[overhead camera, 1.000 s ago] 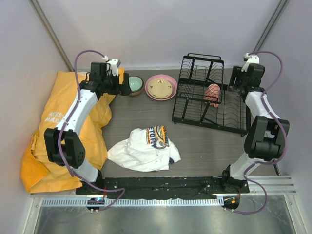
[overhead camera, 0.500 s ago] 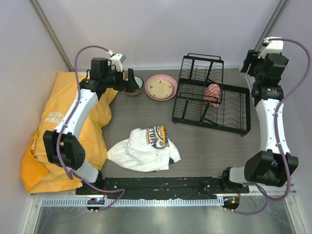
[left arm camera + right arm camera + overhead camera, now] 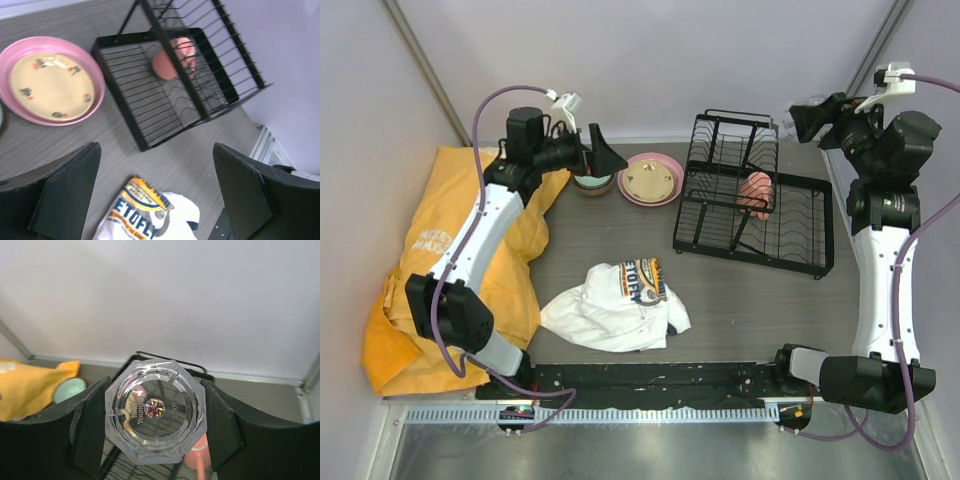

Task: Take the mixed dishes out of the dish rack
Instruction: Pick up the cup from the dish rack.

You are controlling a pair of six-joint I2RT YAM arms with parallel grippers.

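Jaws on the right gripper [image 3: 156, 412] are clamped on a clear glass [image 3: 155, 411], one black finger against each side of its faceted wall, its base facing the wrist camera; in the top view this gripper [image 3: 798, 122] is raised high beyond the far right corner of the dish rack. Jaws on the left gripper [image 3: 608, 155] stand wide apart with nothing between them, hovering above the far left part of the worktop [image 3: 600, 240], near the bowls.

An orange cloth [image 3: 410, 300] drapes over the left edge of the worktop. The black wire dish rack [image 3: 790, 235] sits at the far right, its raised back frame on its left side. A white printed T-shirt [image 3: 615, 300] lies crumpled near the front centre, well apart from the rack.

A big pink plate [image 3: 651, 193] rests flat just left of the rack, with a smaller cream patterned plate [image 3: 650, 180] lying inside it. A tan bowl [image 3: 592, 186] stands just left of the plates, with a mint-green one [image 3: 69, 389] in it, seen from the right wrist camera; the left gripper covers most of them from above. Inside the rack, a pink mug [image 3: 756, 192] lies among the upright slots near the middle.
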